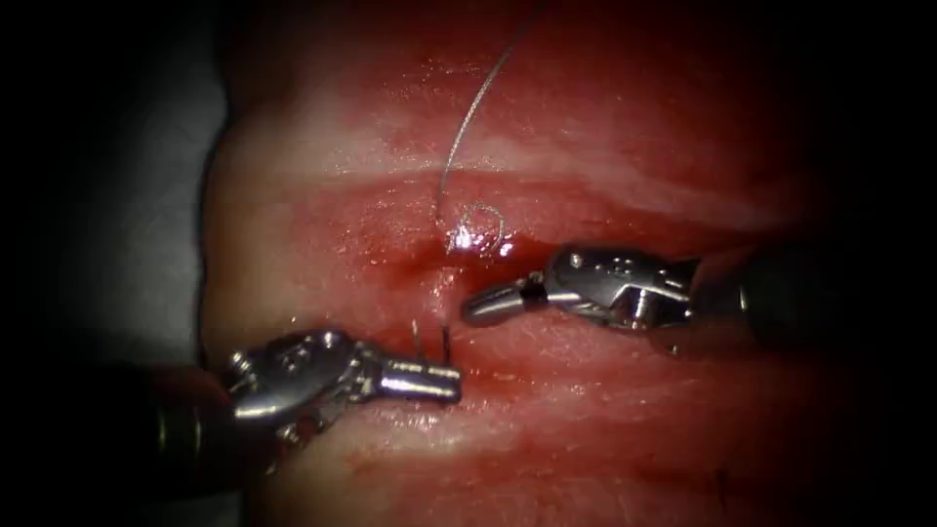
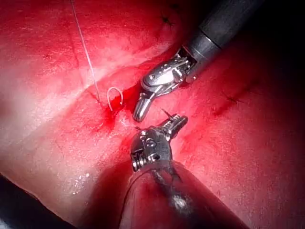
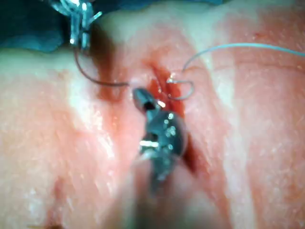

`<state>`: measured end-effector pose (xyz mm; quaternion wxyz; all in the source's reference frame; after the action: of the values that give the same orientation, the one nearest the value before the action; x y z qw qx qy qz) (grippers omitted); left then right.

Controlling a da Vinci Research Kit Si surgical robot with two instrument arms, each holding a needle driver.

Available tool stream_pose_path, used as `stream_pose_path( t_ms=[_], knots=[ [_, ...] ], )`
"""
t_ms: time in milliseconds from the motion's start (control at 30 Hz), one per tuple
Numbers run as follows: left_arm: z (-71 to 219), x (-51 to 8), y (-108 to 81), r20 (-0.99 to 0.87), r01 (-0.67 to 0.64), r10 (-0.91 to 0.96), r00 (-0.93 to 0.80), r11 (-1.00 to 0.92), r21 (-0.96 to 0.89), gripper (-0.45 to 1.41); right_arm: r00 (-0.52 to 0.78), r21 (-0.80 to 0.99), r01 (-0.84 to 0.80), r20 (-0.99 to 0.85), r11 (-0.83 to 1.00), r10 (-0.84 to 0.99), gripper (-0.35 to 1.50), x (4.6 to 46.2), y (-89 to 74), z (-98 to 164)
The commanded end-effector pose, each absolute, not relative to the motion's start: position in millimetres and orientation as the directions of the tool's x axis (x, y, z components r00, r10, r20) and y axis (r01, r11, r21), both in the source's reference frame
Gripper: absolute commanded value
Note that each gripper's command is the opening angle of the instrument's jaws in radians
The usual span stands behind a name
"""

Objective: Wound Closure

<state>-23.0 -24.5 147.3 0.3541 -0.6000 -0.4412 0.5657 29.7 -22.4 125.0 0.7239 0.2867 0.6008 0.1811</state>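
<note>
The curved needle (image 1: 480,230) is held in my left tool's jaws; it also appears as the needle (image 2: 115,98) and the needle (image 3: 182,88). Its pale thread (image 1: 468,107) runs up and away. My left tool (image 1: 451,381) sits just below the cut, jaws shut on the dark needle (image 1: 445,339) with two short parts of it standing up. In the right wrist view this dark needle (image 3: 97,82) curves to my right tool's tip (image 3: 139,97). My right tool (image 1: 470,308), right of the cut, has its jaws shut; I cannot tell if it grips the needle.
Red fluid (image 1: 410,278) wets the tissue around the cut. Dark stitches (image 2: 232,98) sit in the tissue further along. The tissue's left edge (image 1: 210,244) drops to a grey surface. The two tool tips are close together.
</note>
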Motion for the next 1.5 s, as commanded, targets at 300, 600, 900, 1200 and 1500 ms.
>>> stream_pose_path(
  t_ms=[300, 600, 900, 1200, 1500],
  knots=[
    [145.3, -23.0, -24.2, -0.236, 0.211, 0.971, 0.026, -0.236, -0.948, -0.45, 0.212, 0.635, 0.081, -0.764, 0.768, 0.609, -0.35, 30.1, -23.2, 125.4],
    [142.5, -22.9, -22.5, -0.432, 0.225, 0.898, 0.086, -0.44, -0.869, -0.45, 0.213, 0.636, 0.083, -0.764, 0.767, 0.609, -0.35, 29.8, -23.2, 125.4],
    [140.7, -22.3, -21.0, -0.803, 0.119, 0.589, 0.091, -0.807, -0.579, -0.45, 0.213, 0.635, 0.072, -0.763, 0.769, 0.61, -0.35, 29.6, -23.0, 125.5],
    [138.8, -22.2, -20.1, -0.954, 0.059, 0.299, -0.018, -0.952, -0.3, -0.45, 0.213, 0.622, -0.051, -0.758, 0.781, 0.617, 0.02, 29.7, -23.3, 125.6],
    [134.1, -21.3, -17.9, -0.989, -0.016, 0.134, -0.058, -0.991, -0.134, -0.45, 0.236, 0.613, -0.019, -0.765, 0.79, 0.599, -0.11, 30.0, -23.4, 125.5]
  ],
)
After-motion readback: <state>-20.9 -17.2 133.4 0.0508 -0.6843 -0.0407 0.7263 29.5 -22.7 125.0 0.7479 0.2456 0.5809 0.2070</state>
